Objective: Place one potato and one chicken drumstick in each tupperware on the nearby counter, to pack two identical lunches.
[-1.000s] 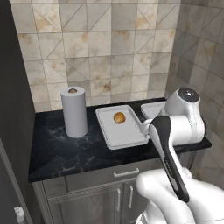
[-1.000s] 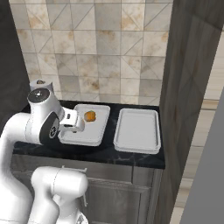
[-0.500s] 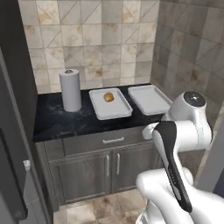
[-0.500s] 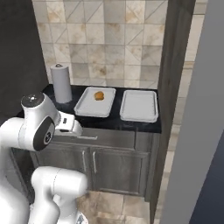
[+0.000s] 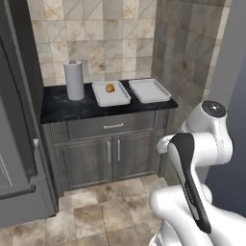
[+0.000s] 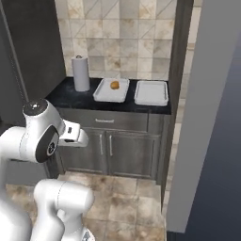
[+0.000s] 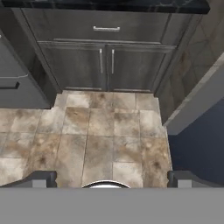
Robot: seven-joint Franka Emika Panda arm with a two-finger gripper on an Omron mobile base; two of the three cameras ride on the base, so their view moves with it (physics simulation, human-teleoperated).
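Two shallow grey tupperware trays sit side by side on the black counter [image 5: 62,108]. The left tupperware [image 5: 118,98] [image 6: 105,93] holds one brown potato [image 5: 110,88] [image 6: 114,85]. The right tupperware [image 5: 149,90] [image 6: 151,92] is empty. No chicken drumstick is in view. My gripper [image 7: 113,179] is open with nothing between its fingertips [image 7: 41,178]. It hangs well back from the counter and looks down at the floor tiles before the cabinet doors.
A paper towel roll [image 5: 74,80] [image 6: 81,73] stands left of the trays. Under the counter are a drawer [image 7: 106,29] and two cabinet doors [image 7: 106,61]. A tall dark unit [image 5: 14,144] flanks the left and a wall [image 6: 212,117] the right. Tiled floor [image 7: 105,127] lies open between base and cabinet.
The base has backed away from the counter, so the trays and potato look smaller and farther off. The things on the counter have not moved. The gripper stays open.
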